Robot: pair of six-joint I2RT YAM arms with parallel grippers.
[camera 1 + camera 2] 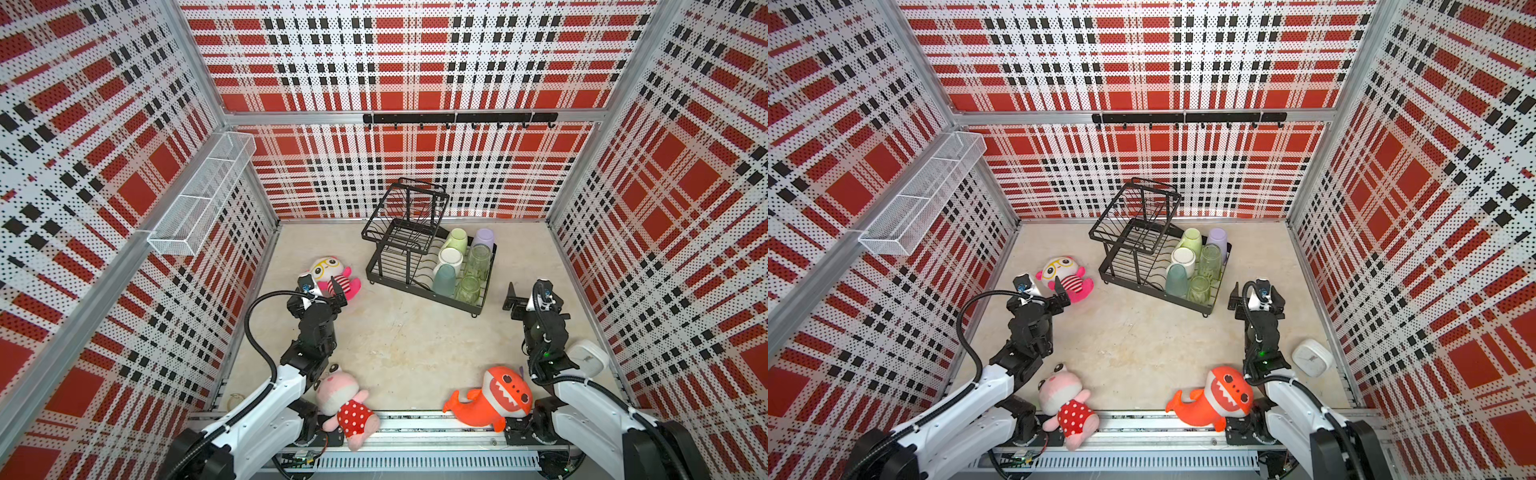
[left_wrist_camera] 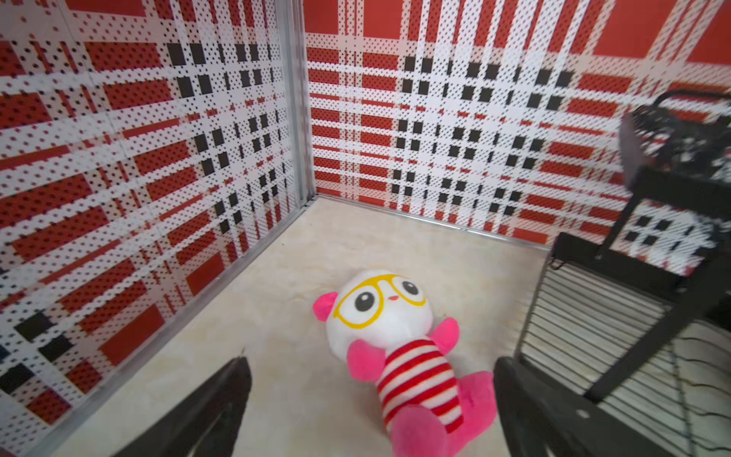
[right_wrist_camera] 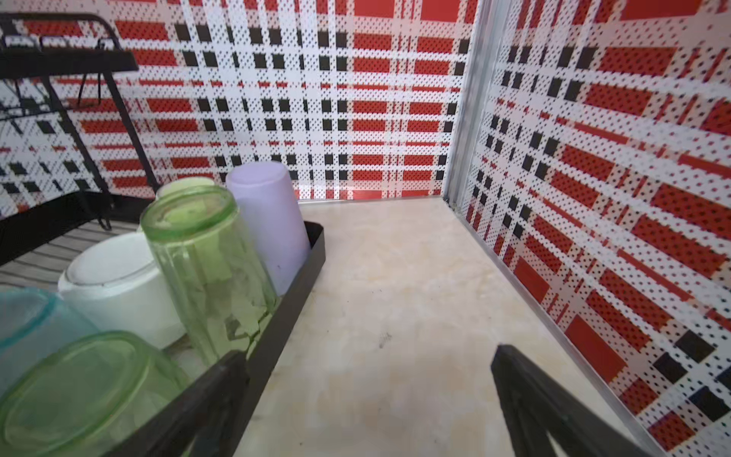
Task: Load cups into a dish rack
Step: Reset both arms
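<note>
Rack (image 1: 405, 226): black wire, two tiers, stood near the far edge of the worktop (image 1: 407, 340), right of centre.
Six cups (image 1: 1182, 257), all in the base tier, bases up: green mug (image 1: 456, 241), lilac tumbler (image 1: 483, 238), white mug (image 1: 449, 258), tall green glass (image 1: 478, 262), teal glass (image 1: 444, 280), short green glass (image 1: 468, 288).
Left end effector (image 2: 368, 364): jaws apart, empty, above a plush (image 1: 332, 274) near the left edge.
Right end effector (image 3: 368, 352): jaws apart, empty, just beside the rack's near right corner.

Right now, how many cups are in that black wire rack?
6, upside down in the dish rack's lower tier: pale green mug and lilac tumbler farthest back, white mug and tall green glass midway, teal glass and short green glass in front. None looks hidden.
</note>
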